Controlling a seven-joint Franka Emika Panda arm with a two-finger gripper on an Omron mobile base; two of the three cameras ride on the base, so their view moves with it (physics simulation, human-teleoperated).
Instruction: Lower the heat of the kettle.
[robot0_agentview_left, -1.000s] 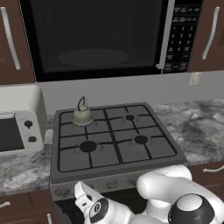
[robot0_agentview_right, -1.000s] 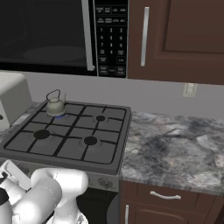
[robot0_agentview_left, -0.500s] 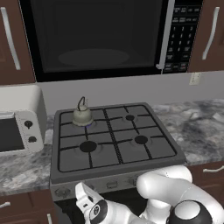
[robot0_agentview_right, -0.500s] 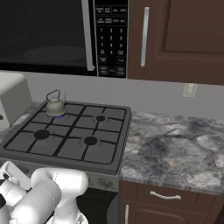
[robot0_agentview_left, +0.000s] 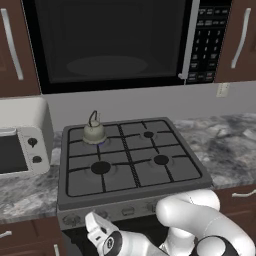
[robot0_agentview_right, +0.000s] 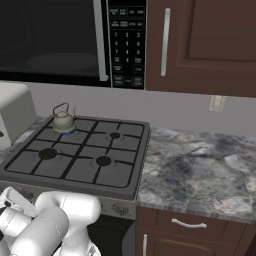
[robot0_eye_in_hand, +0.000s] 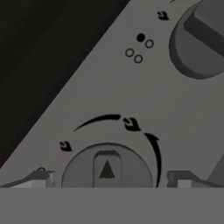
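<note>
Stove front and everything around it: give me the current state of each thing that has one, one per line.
kettle: upright on the back left burner, blue flame under it.
front left burner: bare, no flame seen.
knob: between the claw's fingertips, pointer mark toward the arc's flame icon.
claw: straddling the knob, grip cannot be told.
microwave: door closed.
toaster oven: door closed.
cabinet door: closed.
</note>
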